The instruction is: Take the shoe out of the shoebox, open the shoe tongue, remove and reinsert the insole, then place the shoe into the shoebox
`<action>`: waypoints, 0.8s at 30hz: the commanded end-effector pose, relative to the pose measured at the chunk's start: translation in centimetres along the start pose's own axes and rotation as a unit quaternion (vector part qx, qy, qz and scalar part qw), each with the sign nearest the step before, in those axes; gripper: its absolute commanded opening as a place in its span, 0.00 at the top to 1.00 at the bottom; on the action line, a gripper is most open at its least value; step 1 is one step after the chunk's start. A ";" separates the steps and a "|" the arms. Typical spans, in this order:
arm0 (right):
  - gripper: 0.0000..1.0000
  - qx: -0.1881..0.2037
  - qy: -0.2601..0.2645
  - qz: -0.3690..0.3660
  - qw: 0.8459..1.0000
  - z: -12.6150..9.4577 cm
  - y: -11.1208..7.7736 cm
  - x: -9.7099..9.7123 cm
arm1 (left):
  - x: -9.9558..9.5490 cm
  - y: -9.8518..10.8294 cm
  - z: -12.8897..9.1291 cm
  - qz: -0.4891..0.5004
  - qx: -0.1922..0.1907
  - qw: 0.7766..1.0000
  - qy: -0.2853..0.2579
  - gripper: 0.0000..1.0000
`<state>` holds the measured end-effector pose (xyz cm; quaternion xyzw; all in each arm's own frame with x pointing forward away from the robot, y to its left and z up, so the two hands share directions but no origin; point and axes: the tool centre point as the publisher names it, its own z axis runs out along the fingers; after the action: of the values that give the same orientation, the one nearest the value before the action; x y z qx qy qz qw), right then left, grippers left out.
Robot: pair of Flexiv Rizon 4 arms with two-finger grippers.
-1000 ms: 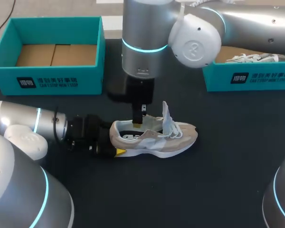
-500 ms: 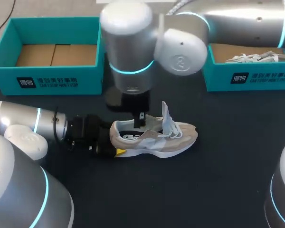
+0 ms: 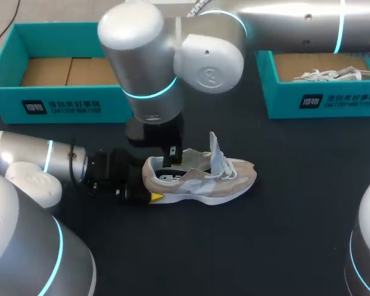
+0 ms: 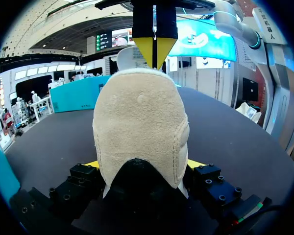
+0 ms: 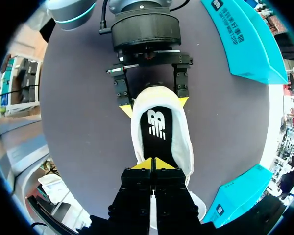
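Your shoe (image 3: pixel 200 179) stands upright on its sole near the middle of the table, outside both boxes. Its long axis runs across the table from side to side, with the toe toward your right and the heel toward your left. The tongue (image 3: pixel 216 150) is pulled up and stands almost vertical, so the opening is wide. The black insole (image 5: pixel 157 128) lies flat inside with its white logo showing. Your left gripper (image 4: pixel 141 166) comes in low along the table and is clamped on the heel, one yellow tip against each side of the tan heel cup. Your right gripper (image 5: pixel 152 164) hangs straight down over the opening, its two yellow tips pressed together with nothing visible between them, well above the insole behind the tongue. The right arm (image 3: pixel 172 61) reaches past the middle from your right and hides the near corner of the left shoebox (image 3: pixel 61 106). That teal box sits at the far left, its cardboard floor bare. The right shoebox (image 3: pixel 324 102), also teal, sits at the far right, well apart from your shoe, and holds a second shoe (image 3: pixel 330 75). All of it rests on the dark table (image 3: pixel 283 246).
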<state>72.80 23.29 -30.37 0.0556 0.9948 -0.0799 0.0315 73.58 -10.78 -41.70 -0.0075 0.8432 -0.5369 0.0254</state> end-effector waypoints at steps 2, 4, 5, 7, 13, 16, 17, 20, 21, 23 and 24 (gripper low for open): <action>1.00 -0.008 -0.020 -0.016 1.000 1.4 0.1 -0.7 | 0.0 0.1 0.0 0.000 0.000 1.000 0.000 1.00; 1.00 0.004 -0.015 -0.031 0.999 2.3 0.0 -1.2 | 0.0 0.1 0.0 0.000 0.000 1.000 0.000 1.00; 1.00 0.001 -0.014 -0.043 0.999 2.7 0.0 -1.4 | 0.0 0.1 0.0 0.000 0.000 1.000 0.000 1.00; 1.00 -0.009 -0.004 -0.054 0.999 3.8 0.1 -1.7 | 0.0 0.1 0.0 0.000 0.000 1.000 0.000 1.00; 1.00 -0.026 0.009 -0.064 0.998 6.3 -0.5 -2.4 | 0.0 0.1 0.0 0.000 0.000 1.000 0.000 1.00; 1.00 -0.027 0.008 -0.062 0.998 6.9 -0.6 -2.9 | 0.0 0.1 0.0 0.000 0.000 1.000 0.000 1.00; 1.00 -0.027 0.010 -0.063 0.998 7.2 -0.6 -3.0 | 0.0 0.1 0.0 0.000 0.000 1.000 0.000 1.00; 1.00 -0.027 0.013 -0.063 0.998 8.1 -0.8 -3.0 | 0.0 0.1 0.0 0.000 0.000 1.000 0.000 1.00; 1.00 -0.025 0.014 -0.062 0.998 8.3 -1.0 -3.0 | 0.0 0.1 0.0 0.000 0.000 1.000 0.000 1.00; 1.00 -0.027 0.011 -0.059 0.998 8.5 -1.3 -2.8 | 0.0 0.1 0.0 0.000 0.000 1.000 0.000 1.00; 1.00 -0.025 0.008 -0.055 0.998 8.5 -1.3 -2.7 | 0.0 0.1 0.0 0.000 0.000 1.000 0.000 1.00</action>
<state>76.16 20.67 -38.14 -0.0015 0.9981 -0.0600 0.0150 73.58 -10.78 -41.70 -0.0075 0.8432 -0.5369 0.0254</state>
